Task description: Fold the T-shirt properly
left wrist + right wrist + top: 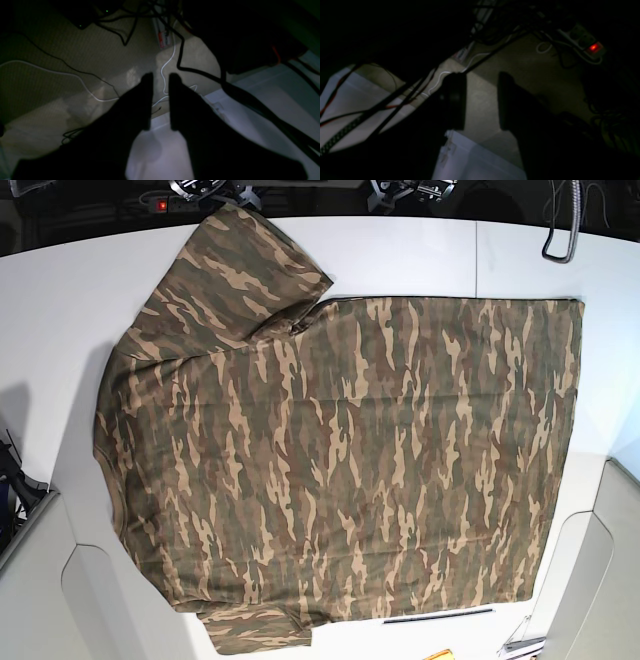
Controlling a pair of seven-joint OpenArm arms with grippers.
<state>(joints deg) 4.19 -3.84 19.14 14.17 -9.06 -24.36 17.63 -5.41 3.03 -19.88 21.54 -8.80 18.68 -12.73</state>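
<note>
Both claws empty, off-table, T-shirt (340, 450) flat on table (60, 300).

One T-shirt (340, 450) lies on one white table (420, 255). The shirt has two short sleeves: one at the far left (235, 275) and one at the near left (260, 635).

There are two grippers, one in each wrist view. The left gripper (160, 78) has two dark fingers with a small gap between them. The right gripper (481, 80) has two dark fingers too, with a wider gap.

On the floor under the left gripper there are two white cables (167, 65) and some black ones, too tangled to count. Under the right gripper there is one power strip (585, 40) with one red light (594, 47).
</note>
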